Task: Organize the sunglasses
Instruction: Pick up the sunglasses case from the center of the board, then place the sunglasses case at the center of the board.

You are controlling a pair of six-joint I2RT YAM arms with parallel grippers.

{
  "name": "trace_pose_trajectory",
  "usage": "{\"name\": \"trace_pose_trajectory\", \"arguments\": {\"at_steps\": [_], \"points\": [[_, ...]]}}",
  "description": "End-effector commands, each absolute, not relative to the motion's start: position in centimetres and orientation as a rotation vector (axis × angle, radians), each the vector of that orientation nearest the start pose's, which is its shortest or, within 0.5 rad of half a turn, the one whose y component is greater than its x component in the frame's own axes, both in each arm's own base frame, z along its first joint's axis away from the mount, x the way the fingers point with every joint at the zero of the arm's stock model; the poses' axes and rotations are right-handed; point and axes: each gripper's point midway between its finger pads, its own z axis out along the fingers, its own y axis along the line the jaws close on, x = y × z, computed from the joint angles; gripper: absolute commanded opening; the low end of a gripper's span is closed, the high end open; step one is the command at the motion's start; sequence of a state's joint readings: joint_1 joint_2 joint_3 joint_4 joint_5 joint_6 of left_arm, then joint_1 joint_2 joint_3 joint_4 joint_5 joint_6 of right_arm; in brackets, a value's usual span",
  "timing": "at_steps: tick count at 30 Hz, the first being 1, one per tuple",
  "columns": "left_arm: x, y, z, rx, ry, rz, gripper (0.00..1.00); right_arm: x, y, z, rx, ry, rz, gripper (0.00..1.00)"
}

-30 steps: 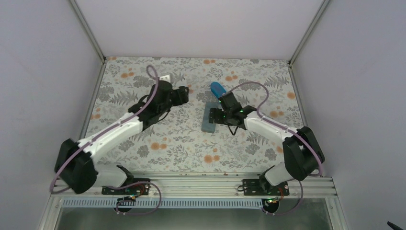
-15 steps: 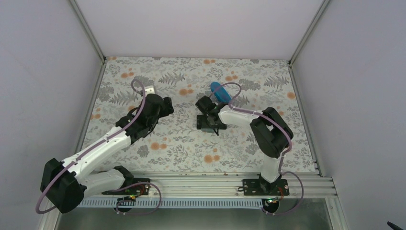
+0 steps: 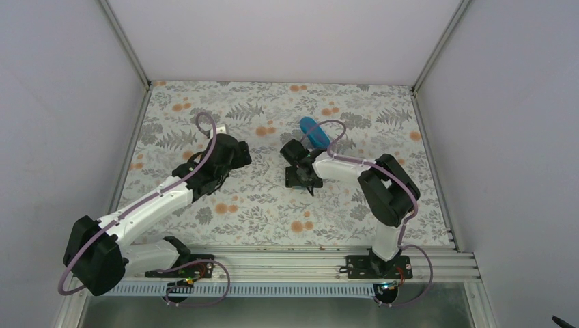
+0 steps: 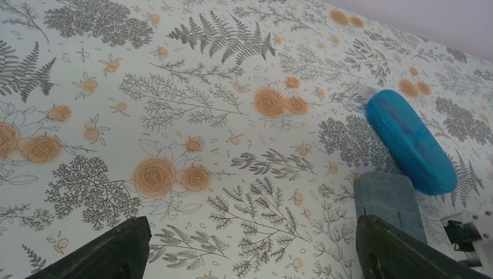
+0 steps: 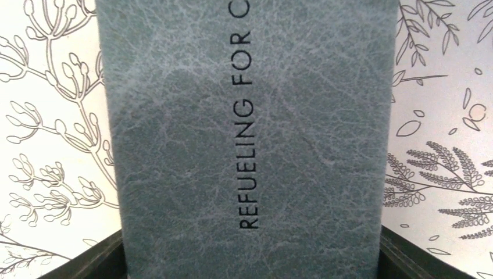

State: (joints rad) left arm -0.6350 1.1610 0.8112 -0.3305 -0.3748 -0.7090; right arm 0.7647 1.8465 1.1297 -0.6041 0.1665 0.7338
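Note:
Neither pair of sunglasses shows in any view. My right gripper (image 3: 300, 179) is low over the table's middle. Its jaws close on the two long sides of the oblong grey case (image 5: 250, 116), printed "REFUELING FOR C...", which fills the right wrist view. The gripper's midpoint there (image 5: 250, 258) lies on the case. My left gripper (image 3: 239, 154) is open and empty, hovering above bare tablecloth left of centre; in the left wrist view (image 4: 253, 235) its fingers stand wide apart. The grey case (image 4: 386, 200) lies to its right.
An oblong blue case (image 3: 312, 130) lies closed just behind the right gripper; it also shows in the left wrist view (image 4: 410, 142). The floral tablecloth (image 3: 205, 109) is bounded by white walls at the back and sides.
My right gripper has moved left and down onto the grey case, its elbow folding up. My left gripper has drawn back toward the near left.

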Motion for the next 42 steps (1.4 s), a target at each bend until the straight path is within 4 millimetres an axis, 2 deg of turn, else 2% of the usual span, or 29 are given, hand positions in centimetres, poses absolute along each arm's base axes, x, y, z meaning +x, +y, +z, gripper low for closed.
{"name": "trace_pose_trajectory", "arguments": {"at_steps": [1,5,12,16,19,24,27,33,42], "points": [[32.2,-15.9,19.0,-0.275,2.175,-0.354,0.88,28.5,24.5,1.1,-0.046,2.871,0.118,0.81],[32.1,-15.8,18.5,-0.278,2.191,-0.345,0.88,28.9,24.8,0.6,-0.048,2.881,0.128,0.8],[32.0,-15.5,18.2,-0.28,2.2,-0.324,0.88,29.0,24.0,1.0,-0.017,2.873,0.14,0.55],[32.1,-15.7,18.1,-0.278,2.203,-0.327,0.88,29.6,23.9,2.0,-0.069,2.832,0.171,0.52],[32.2,-15.8,18.3,-0.276,2.202,-0.333,0.88,31.2,24.0,3.4,-0.154,2.772,0.17,0.53],[32.3,-15.8,18.4,-0.279,2.205,-0.353,0.88,35.4,25.3,7.5,-0.359,2.598,0.156,0.56],[32.3,-15.7,18.2,-0.285,2.215,-0.369,0.88,37.6,25.9,8.7,-0.421,2.547,0.161,0.54],[32.1,-15.0,17.9,-0.303,2.223,-0.379,0.88,40.2,26.3,7.4,-0.509,2.554,0.175,0.52],[32.2,-14.8,17.7,-0.31,2.23,-0.386,0.89,41.6,26.6,4.6,-0.587,2.59,0.185,0.52]]}}
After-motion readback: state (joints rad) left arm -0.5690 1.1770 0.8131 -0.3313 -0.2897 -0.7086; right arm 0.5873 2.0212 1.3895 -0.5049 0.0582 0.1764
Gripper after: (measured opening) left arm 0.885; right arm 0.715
